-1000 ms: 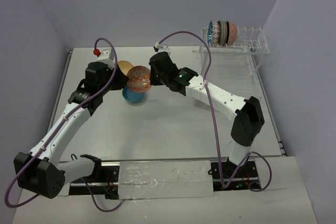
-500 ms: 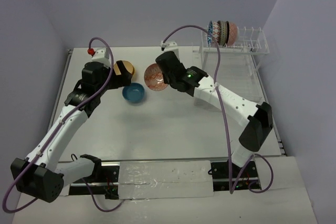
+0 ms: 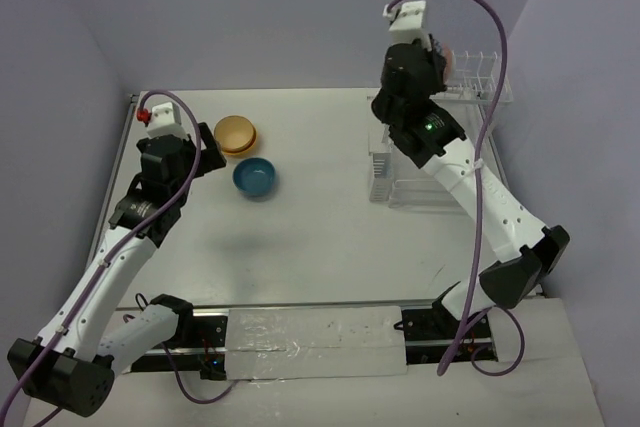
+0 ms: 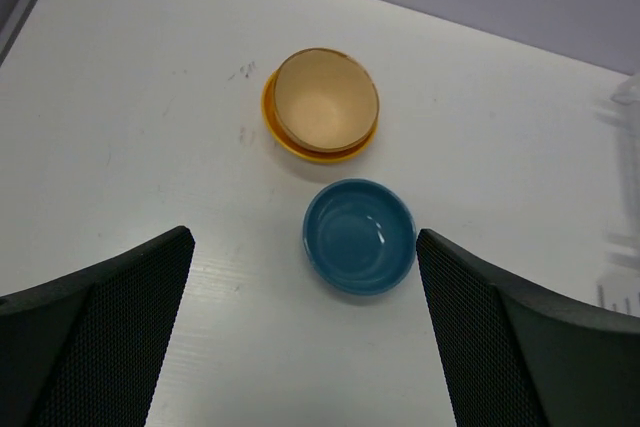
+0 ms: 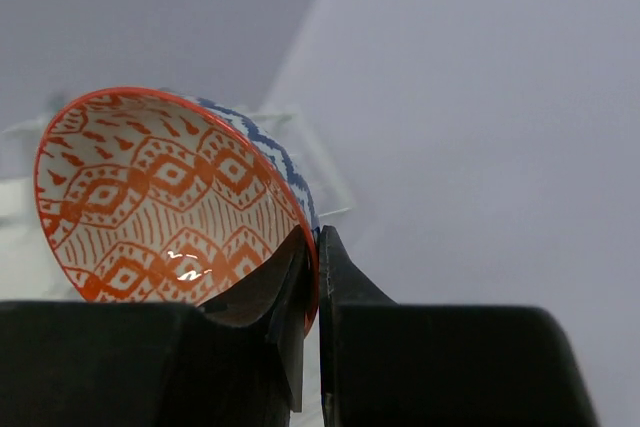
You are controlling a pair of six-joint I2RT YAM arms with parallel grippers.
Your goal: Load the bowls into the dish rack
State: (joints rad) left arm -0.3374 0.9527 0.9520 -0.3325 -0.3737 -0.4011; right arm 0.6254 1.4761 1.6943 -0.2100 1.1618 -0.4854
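Right gripper (image 5: 313, 244) clamps orange-patterned bowl (image 5: 170, 197) rim at dish rack (image 3: 487, 85); left gripper (image 4: 303, 237) apart.

High overhead camera and downward left wrist camera both show the teal bowl (image 3: 254, 178).

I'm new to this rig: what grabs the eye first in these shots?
The right tool pinches the rim of an orange-patterned bowl, held high by the dish rack at far right. On the left, a teal bowl sits next to a tan bowl resting in an orange-yellow bowl, before the open left tool.
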